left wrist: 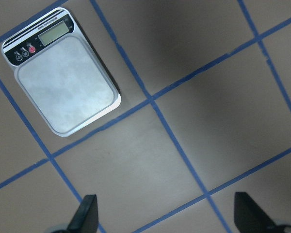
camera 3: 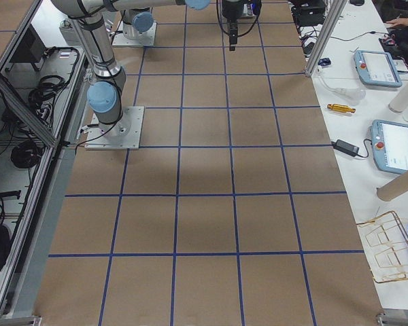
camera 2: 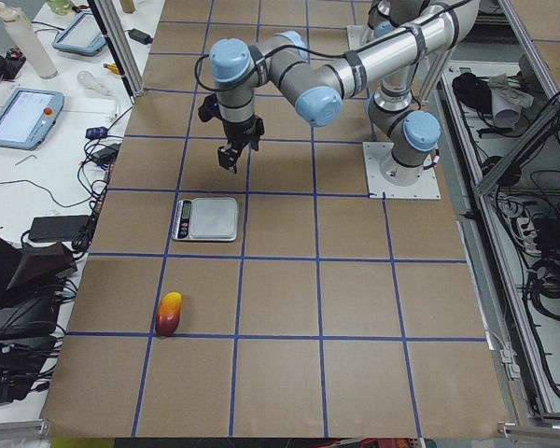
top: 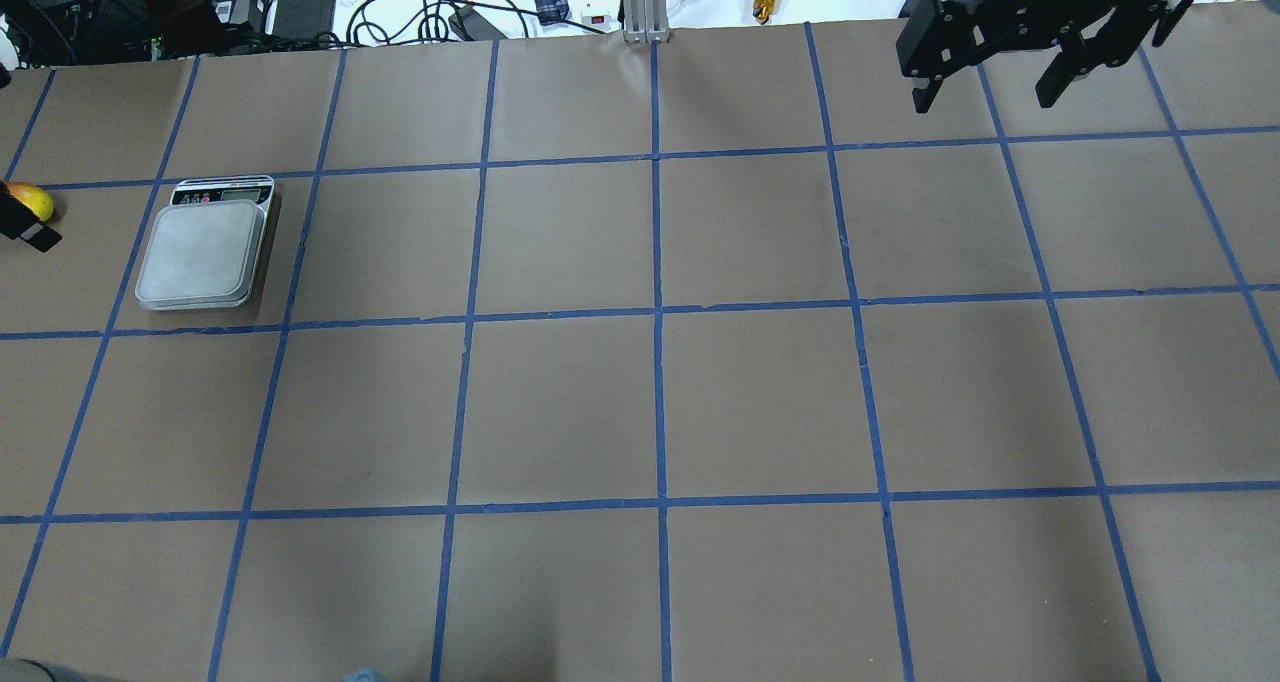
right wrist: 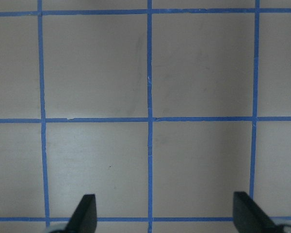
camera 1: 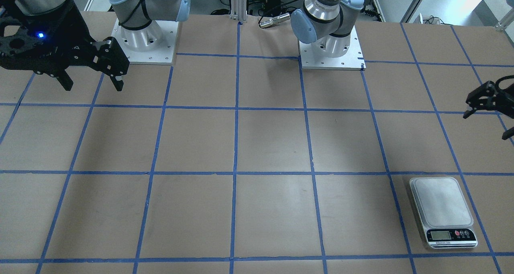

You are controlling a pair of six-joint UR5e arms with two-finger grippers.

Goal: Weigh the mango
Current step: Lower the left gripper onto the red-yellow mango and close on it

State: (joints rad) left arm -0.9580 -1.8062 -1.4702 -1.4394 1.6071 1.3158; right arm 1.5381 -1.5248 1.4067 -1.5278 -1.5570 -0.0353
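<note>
Bright, even light; soft shadows.

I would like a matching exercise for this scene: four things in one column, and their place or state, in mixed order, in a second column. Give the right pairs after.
1 mango
2 scale
3 left gripper
4 right gripper

a open, far from the scale
b platform bare
c open, in the air near the scale
d lying on the table

Pairs: 1-d, 2-b, 3-c, 4-a.
</note>
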